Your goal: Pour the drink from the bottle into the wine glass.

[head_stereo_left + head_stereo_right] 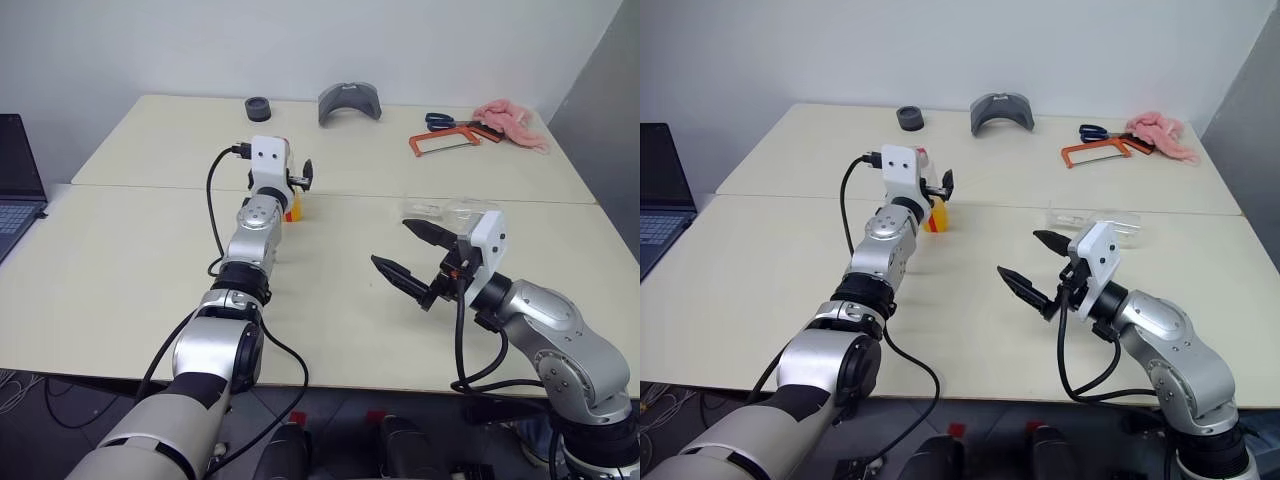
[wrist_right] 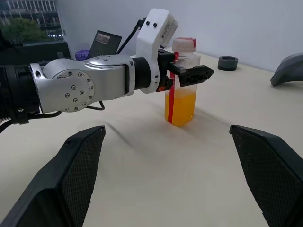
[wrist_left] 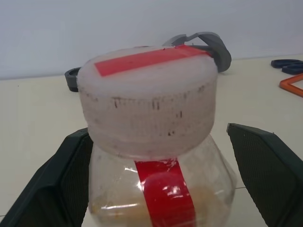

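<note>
The left arm was stretched straight out over the desk [image 1: 120,250], its tool [image 2: 182,78] spread wide around the upright bottle [image 2: 181,90] (no squeeze). The right tool [image 1: 420,262] hung spread and level, pointing leftward, well apart from it.

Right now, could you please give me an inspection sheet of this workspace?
Surface: pale table, two tops butted together.
Job's things: bottle upright, capped, part full of drink; wine glass lying on its side.
Clutter: black ring, grey curved part, scissors, orange hacksaw, pink cloth along the far edge.
Grippers: left gripper open, its fingers either side of the bottle; right gripper open, holding nothing.
Cables: black cable looped beside the left arm.
Surroundings: laptop at the left, white wall behind.
</note>
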`<state>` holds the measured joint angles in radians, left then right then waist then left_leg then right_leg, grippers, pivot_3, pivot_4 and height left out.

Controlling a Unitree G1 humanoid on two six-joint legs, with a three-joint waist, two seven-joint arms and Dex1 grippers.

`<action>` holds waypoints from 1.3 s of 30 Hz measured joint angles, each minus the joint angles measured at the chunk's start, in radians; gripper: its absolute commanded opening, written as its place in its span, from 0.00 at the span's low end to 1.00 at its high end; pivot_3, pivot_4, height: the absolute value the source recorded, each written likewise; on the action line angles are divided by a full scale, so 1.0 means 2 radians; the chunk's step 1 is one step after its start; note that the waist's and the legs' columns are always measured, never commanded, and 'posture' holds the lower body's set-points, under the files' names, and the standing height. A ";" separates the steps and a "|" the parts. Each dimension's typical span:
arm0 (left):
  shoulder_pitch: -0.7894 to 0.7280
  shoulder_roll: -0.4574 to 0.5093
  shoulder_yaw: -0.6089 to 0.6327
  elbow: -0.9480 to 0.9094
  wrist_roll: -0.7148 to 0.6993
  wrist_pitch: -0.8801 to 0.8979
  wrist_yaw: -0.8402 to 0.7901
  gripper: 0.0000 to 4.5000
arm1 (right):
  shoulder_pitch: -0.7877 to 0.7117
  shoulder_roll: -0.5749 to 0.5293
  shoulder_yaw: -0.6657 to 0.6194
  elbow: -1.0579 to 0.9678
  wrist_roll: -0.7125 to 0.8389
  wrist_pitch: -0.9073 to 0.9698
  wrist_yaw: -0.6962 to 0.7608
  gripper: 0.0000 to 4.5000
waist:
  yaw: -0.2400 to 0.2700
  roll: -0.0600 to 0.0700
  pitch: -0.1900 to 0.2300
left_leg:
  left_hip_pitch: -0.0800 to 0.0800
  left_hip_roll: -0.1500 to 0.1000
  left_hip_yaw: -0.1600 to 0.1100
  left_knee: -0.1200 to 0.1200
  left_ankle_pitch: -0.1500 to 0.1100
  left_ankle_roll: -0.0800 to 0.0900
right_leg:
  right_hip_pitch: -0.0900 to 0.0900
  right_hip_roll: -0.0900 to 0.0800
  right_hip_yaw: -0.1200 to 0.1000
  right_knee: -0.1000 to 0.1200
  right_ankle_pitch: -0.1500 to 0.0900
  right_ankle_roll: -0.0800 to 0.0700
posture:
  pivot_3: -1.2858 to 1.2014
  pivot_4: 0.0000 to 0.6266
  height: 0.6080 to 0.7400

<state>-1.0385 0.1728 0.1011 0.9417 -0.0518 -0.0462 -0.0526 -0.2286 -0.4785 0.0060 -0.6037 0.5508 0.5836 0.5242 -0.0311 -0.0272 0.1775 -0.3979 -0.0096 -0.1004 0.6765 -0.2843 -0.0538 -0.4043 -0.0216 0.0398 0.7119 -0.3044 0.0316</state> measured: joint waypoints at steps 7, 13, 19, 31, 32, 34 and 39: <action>-0.007 0.000 0.000 0.000 0.000 0.001 0.000 0.99 | 0.000 0.000 0.000 0.000 0.000 0.000 0.000 1.00 | 0.000 0.000 0.000 | 0.000 0.000 0.000 0.000 0.000 0.000 | 0.000 0.000 0.000 0.000 0.000 0.000 | 0.52 0.24 1.00; -0.008 -0.001 0.001 0.000 0.000 0.007 0.000 0.79 | 0.001 -0.001 -0.001 0.000 0.000 0.000 0.000 1.00 | 0.000 0.000 0.000 | 0.000 0.000 0.000 0.000 0.000 0.000 | 0.000 0.000 0.000 0.000 0.000 0.000 | 0.52 0.24 1.00; -0.008 -0.001 0.002 0.000 -0.001 0.014 -0.001 0.48 | 0.001 -0.001 -0.001 0.000 0.000 0.000 0.000 1.00 | 0.000 0.000 0.000 | 0.000 0.000 0.000 0.000 0.000 0.000 | 0.000 0.000 0.000 0.000 0.000 0.000 | 0.52 0.24 1.00; 0.035 -0.010 0.007 -0.054 -0.034 0.006 -0.093 0.41 | 0.007 -0.002 -0.006 -0.001 0.000 -0.002 -0.001 1.00 | 0.000 0.000 0.000 | 0.000 0.000 0.000 0.000 0.001 -0.001 | 0.000 0.000 0.000 0.000 0.000 0.000 | 0.52 0.24 1.00; 0.042 -0.011 0.005 -0.065 -0.038 0.006 -0.113 0.40 | 0.009 -0.002 -0.008 -0.003 0.000 -0.002 -0.002 1.00 | 0.000 0.000 0.000 | 0.000 0.000 0.000 0.000 0.001 -0.001 | 0.000 0.000 0.000 0.000 0.000 0.000 | 0.52 0.24 1.00; 0.052 -0.011 -0.001 -0.082 -0.046 0.006 -0.146 0.40 | 0.013 -0.004 -0.013 -0.007 0.000 -0.002 -0.003 1.00 | 0.000 0.000 0.000 | 0.000 0.000 0.000 0.000 0.001 -0.001 | 0.000 0.000 0.000 0.000 0.000 0.000 | 0.52 0.24 1.00; 0.067 -0.014 -0.012 -0.116 -0.073 0.007 -0.234 0.40 | 0.030 -0.007 -0.022 -0.025 0.001 0.000 -0.013 1.00 | 0.000 0.000 0.000 | 0.000 0.000 0.000 0.000 0.001 -0.001 | 0.000 0.000 0.000 0.000 0.000 0.000 | 0.52 0.24 1.00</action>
<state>-0.9043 0.1442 0.0779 0.7105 -0.1987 -0.0317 -0.5203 -0.1696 -0.4927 -0.0378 -0.6541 0.5528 0.5832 0.4978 -0.0317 -0.0272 0.1775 -0.3983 -0.0094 -0.1000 0.6766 -0.2827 -0.0566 -0.4045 -0.0214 0.0401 0.7120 -0.3044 0.0315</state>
